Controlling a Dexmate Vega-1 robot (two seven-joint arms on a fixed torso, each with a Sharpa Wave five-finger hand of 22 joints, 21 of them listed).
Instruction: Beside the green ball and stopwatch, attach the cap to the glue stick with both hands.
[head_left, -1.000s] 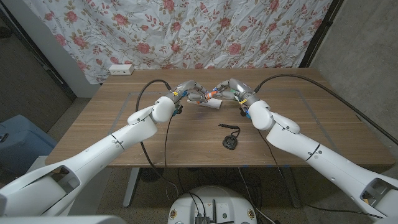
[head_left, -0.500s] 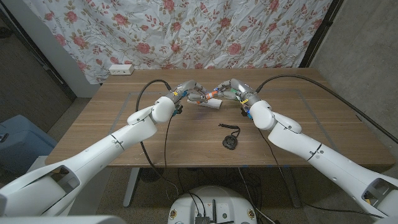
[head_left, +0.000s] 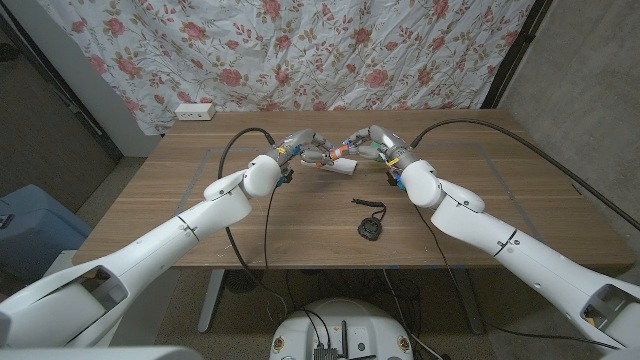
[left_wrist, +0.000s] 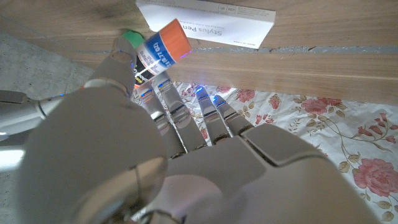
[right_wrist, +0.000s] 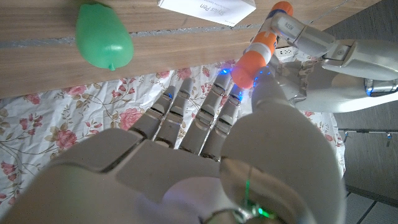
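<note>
Over the far middle of the table my two hands meet around the glue stick (head_left: 340, 151). It has a blue and white label (left_wrist: 157, 55) and orange ends. My left hand (head_left: 305, 148) grips its body. My right hand (head_left: 368, 143) pinches the orange cap (right_wrist: 247, 66) at the end nearest it, in line with the stick. I cannot tell whether the cap is fully seated. The green ball (right_wrist: 104, 34) lies on the table close to my right hand. Nearer the front edge is the black stopwatch (head_left: 370, 228) with its cord.
A white box labelled Stylus Pen (head_left: 340, 168) lies on the table just below the joined hands. A white power strip (head_left: 195, 112) sits at the far left edge. A floral curtain (head_left: 330, 50) hangs behind the table.
</note>
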